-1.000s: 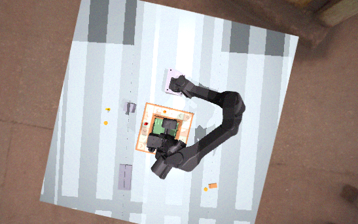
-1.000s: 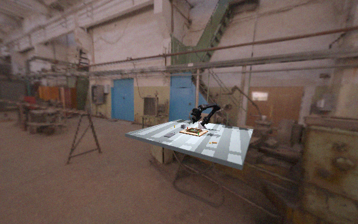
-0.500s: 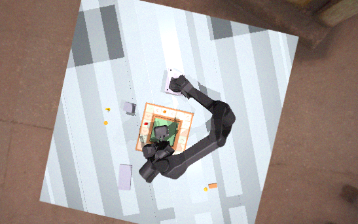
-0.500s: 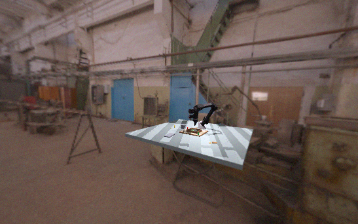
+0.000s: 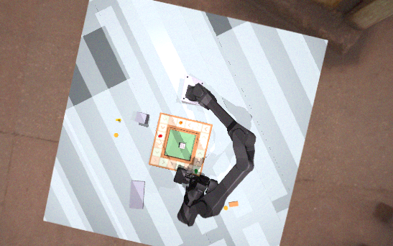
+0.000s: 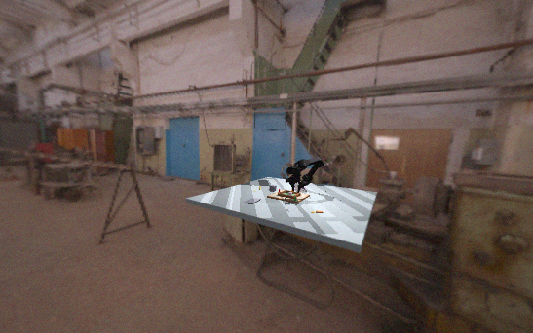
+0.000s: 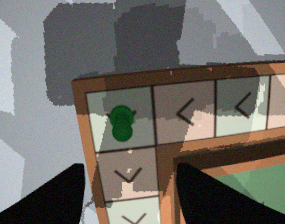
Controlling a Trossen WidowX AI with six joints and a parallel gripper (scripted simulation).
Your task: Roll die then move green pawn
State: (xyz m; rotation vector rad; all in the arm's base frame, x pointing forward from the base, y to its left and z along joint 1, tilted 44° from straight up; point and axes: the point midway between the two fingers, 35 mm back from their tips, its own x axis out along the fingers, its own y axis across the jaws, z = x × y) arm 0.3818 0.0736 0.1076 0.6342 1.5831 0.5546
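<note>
Green pawn (image 7: 121, 123) on the corner square, gripper (image 7: 129, 192) above it, half spread and holding nothing.
The die (image 5: 182, 145) lies in the tray (image 5: 172, 142), so the pawn move seems in hand: descend, straddle, pinch. The wrist view shows the arrows and pawn clearly; the top view shows the die, pips unreadable.

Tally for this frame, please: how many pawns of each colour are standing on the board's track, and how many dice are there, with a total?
green pawn: 1
red pawn: 1
orange pawn: 1
die: 1
Total: 4, counting only what shows; the gripper hides a small part of the track.
</note>
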